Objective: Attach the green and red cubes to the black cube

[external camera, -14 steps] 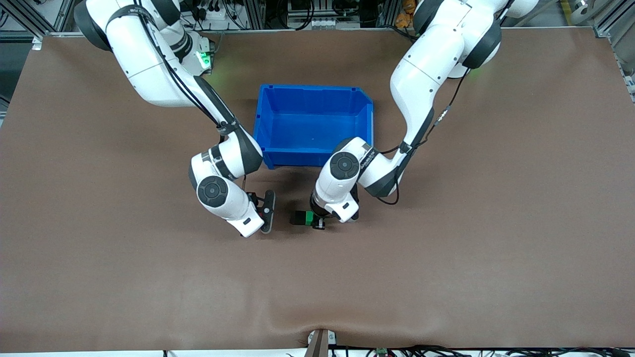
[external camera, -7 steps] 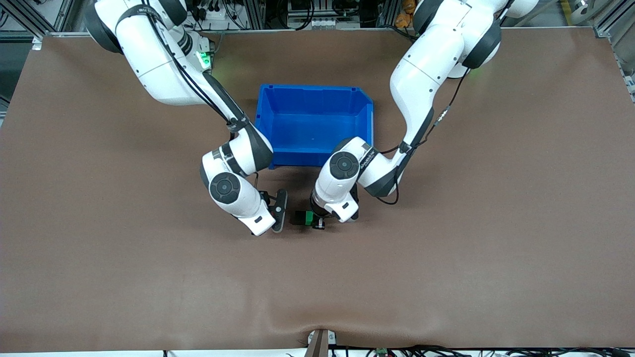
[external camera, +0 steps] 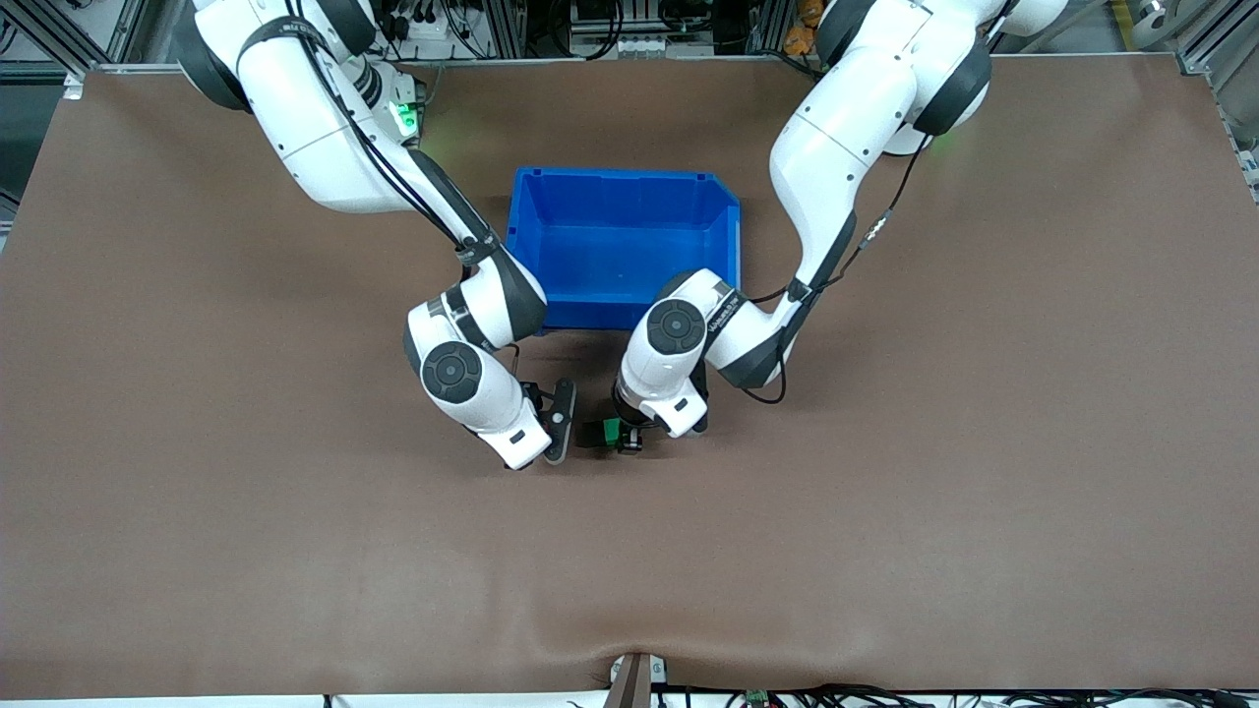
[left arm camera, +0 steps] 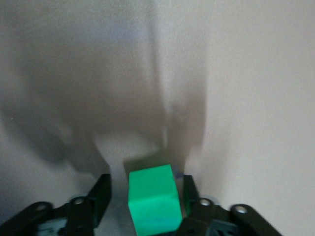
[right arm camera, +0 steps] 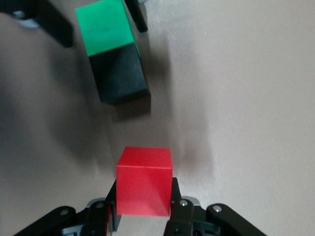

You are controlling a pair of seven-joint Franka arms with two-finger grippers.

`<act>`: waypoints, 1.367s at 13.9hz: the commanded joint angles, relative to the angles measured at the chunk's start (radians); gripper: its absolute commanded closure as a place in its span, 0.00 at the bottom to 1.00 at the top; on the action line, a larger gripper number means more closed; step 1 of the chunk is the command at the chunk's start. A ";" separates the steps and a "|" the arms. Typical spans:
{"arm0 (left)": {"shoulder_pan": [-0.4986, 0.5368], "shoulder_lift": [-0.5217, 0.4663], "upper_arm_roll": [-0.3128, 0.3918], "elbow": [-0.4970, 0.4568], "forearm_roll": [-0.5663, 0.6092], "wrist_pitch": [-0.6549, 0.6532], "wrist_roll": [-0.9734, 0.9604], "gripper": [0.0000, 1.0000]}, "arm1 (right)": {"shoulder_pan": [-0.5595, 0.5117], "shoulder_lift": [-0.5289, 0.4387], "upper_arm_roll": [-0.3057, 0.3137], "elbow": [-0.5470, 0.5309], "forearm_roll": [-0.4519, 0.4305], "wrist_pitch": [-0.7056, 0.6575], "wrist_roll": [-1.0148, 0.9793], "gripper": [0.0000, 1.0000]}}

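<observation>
Brown matte table [external camera: 885, 511] carries the green cube [right arm camera: 103, 24] joined to the black cube [right arm camera: 119, 73] near a blue bin [external camera: 723, 226]. Left hand [left arm camera: 145, 216] straddles green, fingers parted. Right hand [right arm camera: 142, 216] grips the red cube [right arm camera: 144, 180] beside black.

1. The setting is a robotics lab or test cell.
2. A wide table [external camera: 197, 551] carries a plain brown mat, with a blue plastic bin [external camera: 622, 246] and green and black cubes on it.
3. Aluminium framing [external camera: 89, 29], bundled cables [external camera: 600, 25] and power strips line the table's edge by the arm bases.
</observation>
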 commanded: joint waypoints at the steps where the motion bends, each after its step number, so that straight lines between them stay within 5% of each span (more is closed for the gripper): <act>1: -0.001 -0.069 0.020 0.009 -0.006 -0.105 0.022 0.00 | 0.021 0.033 -0.005 0.031 0.012 0.020 0.019 1.00; 6: 0.175 -0.157 -0.106 -0.009 -0.010 -0.162 0.116 0.00 | 0.046 0.046 -0.005 0.053 0.009 0.043 0.021 1.00; 8: 0.247 -0.195 -0.161 -0.009 -0.010 -0.233 0.191 0.00 | 0.047 0.052 -0.005 0.059 0.009 0.047 0.021 0.93; 9: 0.284 -0.220 -0.193 -0.009 -0.010 -0.280 0.220 0.00 | 0.047 0.053 -0.005 0.059 0.009 0.047 0.019 0.70; 10: 0.318 -0.241 -0.221 -0.009 -0.010 -0.317 0.254 0.00 | 0.049 0.053 -0.005 0.059 0.009 0.050 0.018 0.08; 11: 0.350 -0.269 -0.244 -0.011 -0.010 -0.358 0.283 0.00 | 0.049 0.057 -0.005 0.057 0.004 0.058 0.016 0.00; 16: 0.531 -0.376 -0.382 -0.013 -0.012 -0.565 0.484 0.00 | 0.037 0.037 -0.008 0.047 0.012 0.075 0.018 0.00; 19: 0.618 -0.453 -0.430 -0.011 -0.015 -0.728 0.662 0.00 | -0.043 -0.034 -0.060 0.037 0.001 0.063 0.004 0.00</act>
